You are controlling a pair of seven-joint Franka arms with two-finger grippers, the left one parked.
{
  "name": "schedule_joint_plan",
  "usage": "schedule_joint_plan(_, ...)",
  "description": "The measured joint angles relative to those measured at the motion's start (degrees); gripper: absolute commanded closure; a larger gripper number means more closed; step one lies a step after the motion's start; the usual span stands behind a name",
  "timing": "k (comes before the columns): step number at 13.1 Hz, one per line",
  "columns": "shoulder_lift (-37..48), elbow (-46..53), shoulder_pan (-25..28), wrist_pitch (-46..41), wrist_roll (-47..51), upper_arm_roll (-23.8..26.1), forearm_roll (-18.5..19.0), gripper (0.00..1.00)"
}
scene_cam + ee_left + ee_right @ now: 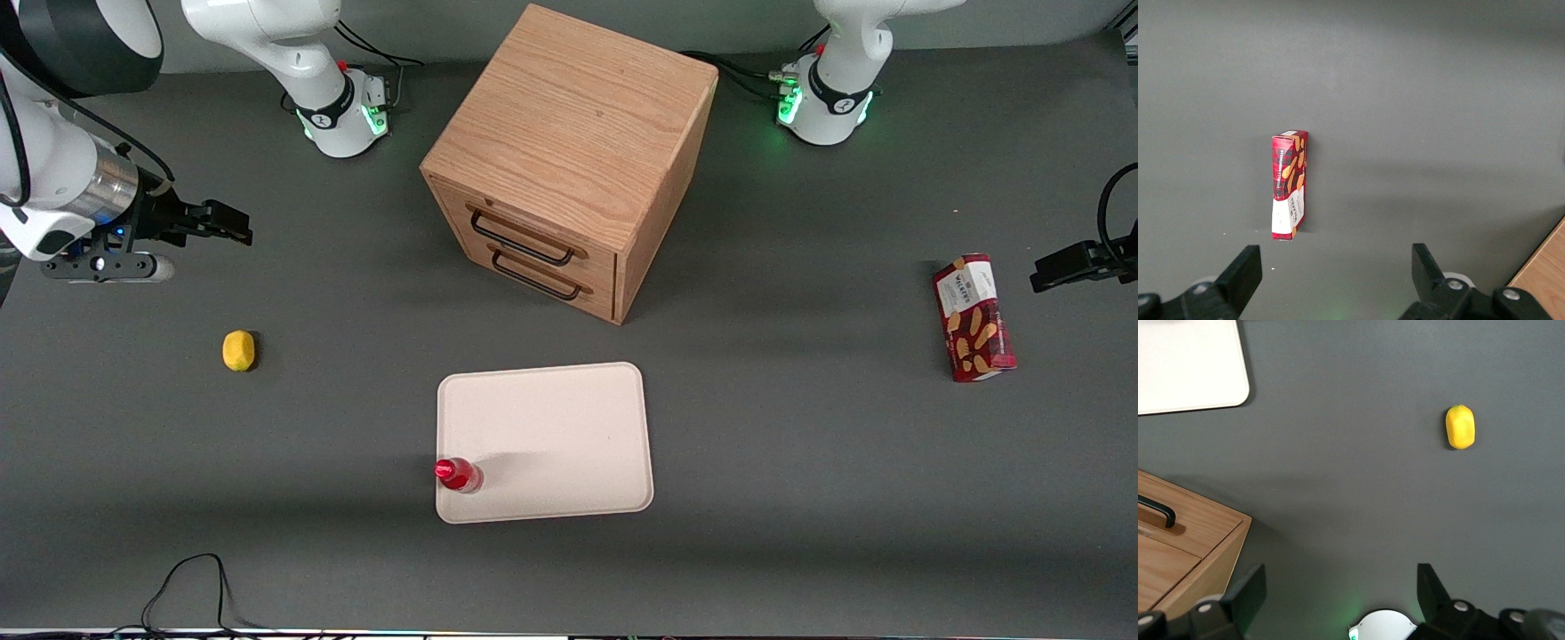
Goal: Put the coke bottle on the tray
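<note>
The small red coke bottle (pixel 459 474) stands upright on the cream-white tray (pixel 551 427), at the tray's corner nearest the front camera on the working arm's side. My gripper (pixel 233 224) hangs high above the table toward the working arm's end, well away from the tray, above and farther from the front camera than the lemon. Its fingers are spread wide with nothing between them (pixel 1338 593). In the right wrist view only a corner of the tray (pixel 1191 367) shows; the bottle is out of that view.
A yellow lemon (pixel 238 350) (pixel 1460 427) lies on the dark table near my gripper. A wooden two-drawer cabinet (pixel 569 160) (pixel 1178 547) stands farther from the front camera than the tray. A red biscuit box (pixel 973 317) (pixel 1289 185) lies toward the parked arm's end.
</note>
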State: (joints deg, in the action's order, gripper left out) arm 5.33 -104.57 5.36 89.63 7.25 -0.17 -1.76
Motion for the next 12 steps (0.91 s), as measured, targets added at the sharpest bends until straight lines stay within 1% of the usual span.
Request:
schedule_joint_plan(2, 0.0, 0.1, 0.5, 0.3, 0.0, -0.5, 0.0, 0.0)
schedule_joint_plan(4, 0.0, 0.5, 2.4, 0.3, 0.0, -3.3, 0.0, 0.0)
schedule_joint_plan(6, 0.0, 2.0, 3.0, -1.1, -0.2, -4.5, 0.0, 0.0)
schedule_joint_plan(10, -0.8, 6.6, 1.3, -5.7, -4.3, -4.0, -0.2, 0.0)
schedule_joint_plan(11, -1.2, 7.0, 0.4, -5.8, -4.3, -3.2, -0.9, 0.0)
schedule_joint_plan(12, -1.5, 7.2, -0.6, -5.8, -4.3, -2.7, -2.5, 0.0)
